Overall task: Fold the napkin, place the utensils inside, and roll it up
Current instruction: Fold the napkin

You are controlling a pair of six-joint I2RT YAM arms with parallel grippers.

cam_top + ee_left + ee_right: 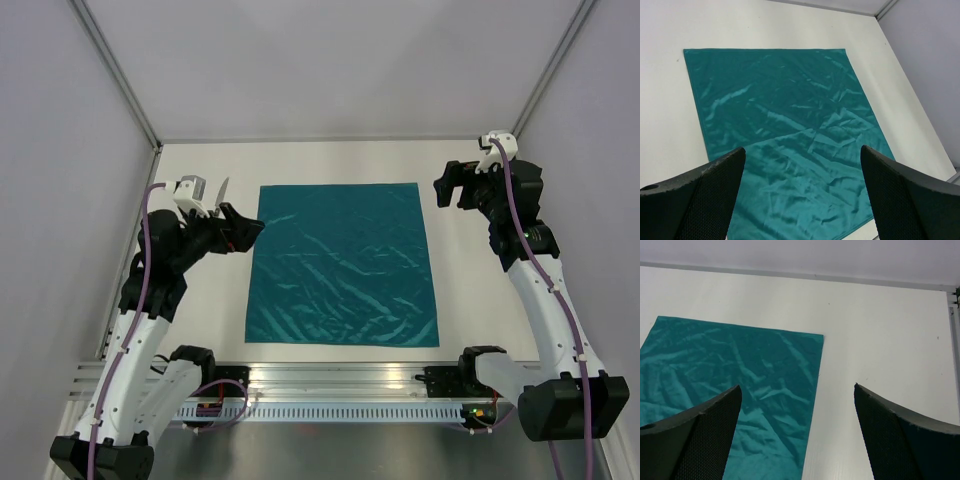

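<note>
**Teal napkin lies flat, both arms waiting empty-handed**

A teal-green napkin [342,265] lies spread out, unfolded and lightly creased, in the middle of the white table [465,285]. The left arm [150,290] hangs at its left edge, and the right arm [540,295] is just past its far right corner. Both sets of jaws stand wide apart and grip nothing. They seem poised on either side so each can take an edge for the first fold. Of the utensils, I can make out only a knife blade beside the left gripper.

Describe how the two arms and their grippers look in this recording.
The left arm and right arm have white shells, black joints and a purple cable each. The left gripper and right gripper have black fingers with dotted mesh-like pads.
</note>
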